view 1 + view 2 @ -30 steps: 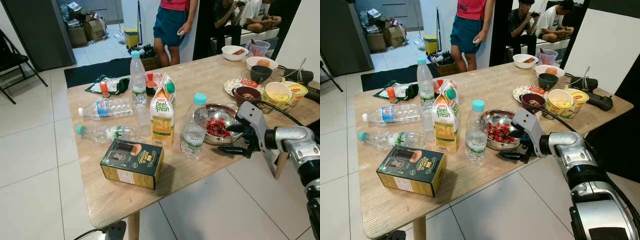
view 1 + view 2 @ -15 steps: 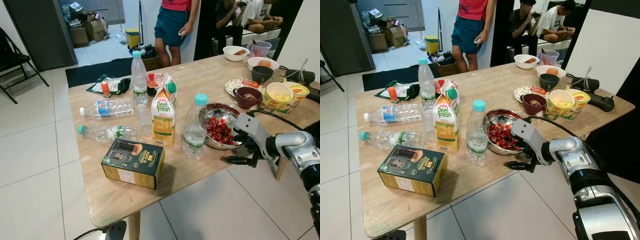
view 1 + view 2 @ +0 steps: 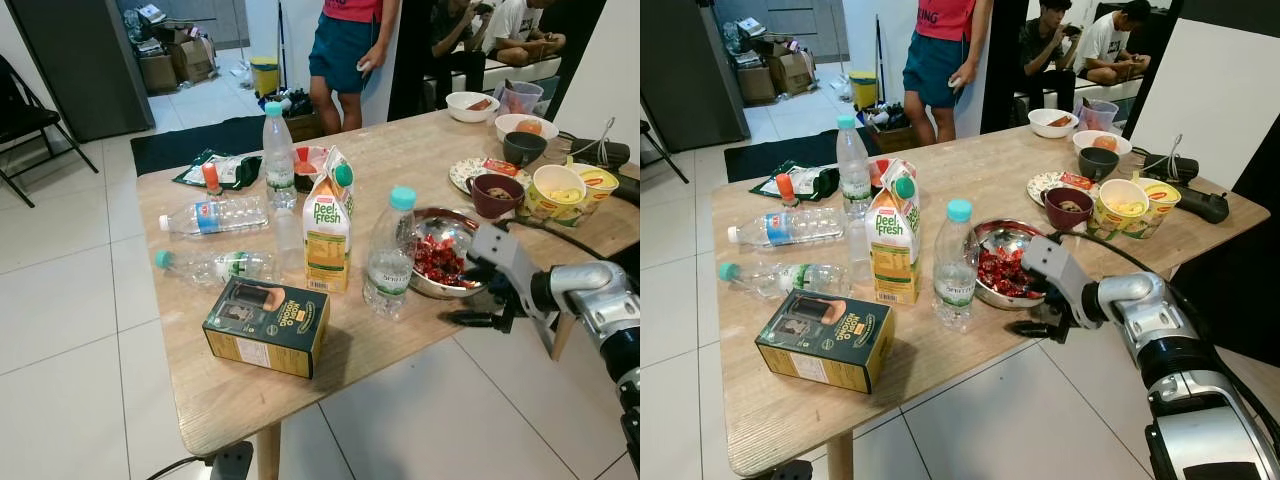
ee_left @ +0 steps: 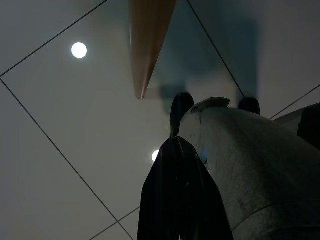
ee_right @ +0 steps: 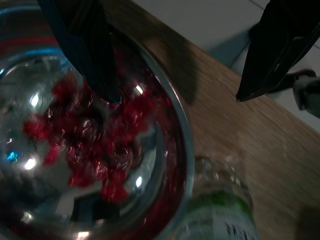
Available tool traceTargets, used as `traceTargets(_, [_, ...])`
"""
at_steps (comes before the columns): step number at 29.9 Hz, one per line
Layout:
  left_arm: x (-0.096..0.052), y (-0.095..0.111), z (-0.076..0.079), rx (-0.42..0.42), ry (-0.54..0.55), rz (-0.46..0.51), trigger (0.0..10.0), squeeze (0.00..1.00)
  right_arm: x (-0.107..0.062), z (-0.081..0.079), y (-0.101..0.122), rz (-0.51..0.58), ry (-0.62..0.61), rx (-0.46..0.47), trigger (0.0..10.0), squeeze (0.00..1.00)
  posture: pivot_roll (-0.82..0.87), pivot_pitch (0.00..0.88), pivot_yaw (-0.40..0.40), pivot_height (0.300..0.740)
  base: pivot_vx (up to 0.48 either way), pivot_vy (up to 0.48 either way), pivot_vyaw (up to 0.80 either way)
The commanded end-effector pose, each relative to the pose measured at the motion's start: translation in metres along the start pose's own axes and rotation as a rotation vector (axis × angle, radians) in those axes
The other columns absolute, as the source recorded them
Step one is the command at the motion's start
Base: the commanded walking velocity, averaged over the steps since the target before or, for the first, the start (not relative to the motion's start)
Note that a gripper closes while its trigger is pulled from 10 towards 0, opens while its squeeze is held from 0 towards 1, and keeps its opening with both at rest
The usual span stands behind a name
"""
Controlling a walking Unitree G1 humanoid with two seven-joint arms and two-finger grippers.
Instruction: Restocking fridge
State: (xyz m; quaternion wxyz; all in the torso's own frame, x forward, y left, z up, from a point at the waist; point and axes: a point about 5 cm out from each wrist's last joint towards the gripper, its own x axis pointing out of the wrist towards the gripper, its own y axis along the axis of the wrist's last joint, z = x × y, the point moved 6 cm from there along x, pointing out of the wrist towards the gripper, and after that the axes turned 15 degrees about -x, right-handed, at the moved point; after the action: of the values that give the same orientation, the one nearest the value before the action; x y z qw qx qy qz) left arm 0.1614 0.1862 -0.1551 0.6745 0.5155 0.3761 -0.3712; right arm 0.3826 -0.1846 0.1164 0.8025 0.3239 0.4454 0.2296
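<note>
I have the right gripper (image 3: 1040, 300) spread wide and holding nothing, straddling the near rim of the steel bowl (image 3: 992, 237) of red pieces; one finger (image 5: 82, 35) reaches over the rim, the other hangs over the tabletop just outside. Over the last second it dropped and closed in on that rim, so a grab looks close. At the bowl's nine o'clock stands a capped water bottle (image 3: 954, 265), then the juice carton (image 3: 893, 245). The left gripper (image 4: 177, 200) hangs in shade; I think its fingers are together, but cannot tell.
</note>
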Motion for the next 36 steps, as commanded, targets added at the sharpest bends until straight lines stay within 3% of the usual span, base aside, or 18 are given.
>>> traceTargets(1, [0.000,-0.010,0.001,0.001,-0.001,-0.032,10.0,0.00,-0.003,0.002,0.007,0.041,-0.002,0.005,10.0,0.00,0.07,0.000,-0.043,0.740,0.000,0.000,0.00])
traceTargets(9, [0.000,-0.010,0.001,0.001,-0.001,-0.033,10.0,0.00,-0.009,-0.001,0.021,0.127,0.038,0.018,10.0,0.00,0.06,0.000,-0.043,0.740,0.000,0.000,0.00])
traceTargets(12, [0.000,-0.010,0.001,0.000,-0.002,-0.033,10.0,0.00,-0.008,-0.013,0.017,0.122,0.106,0.045,10.0,0.00,0.06,0.000,-0.042,0.740,0.000,0.000,0.00])
traceTargets(18, [0.000,-0.010,0.002,0.007,-0.005,-0.036,10.0,0.00,-0.010,-0.022,0.009,0.094,0.154,0.078,10.0,0.00,0.07,0.000,-0.043,0.740,0.000,0.000,0.00])
traceTargets(28, [0.000,-0.011,0.002,0.021,-0.007,-0.041,10.0,0.00,-0.012,-0.022,0.009,0.090,0.152,0.098,10.0,0.00,0.07,0.000,-0.042,0.740,0.000,0.000,0.00])
traceTargets(31, [0.000,-0.011,0.002,0.026,-0.007,-0.043,10.0,0.00,-0.016,-0.017,0.019,0.146,0.137,0.098,10.0,0.00,0.07,0.000,-0.042,0.740,0.000,0.000,0.00])
traceTargets(36, [0.000,-0.012,0.002,0.029,-0.008,-0.045,10.0,0.00,-0.016,-0.007,0.016,0.119,0.071,0.087,10.0,0.00,0.06,0.000,-0.040,0.740,0.000,0.000,0.00])
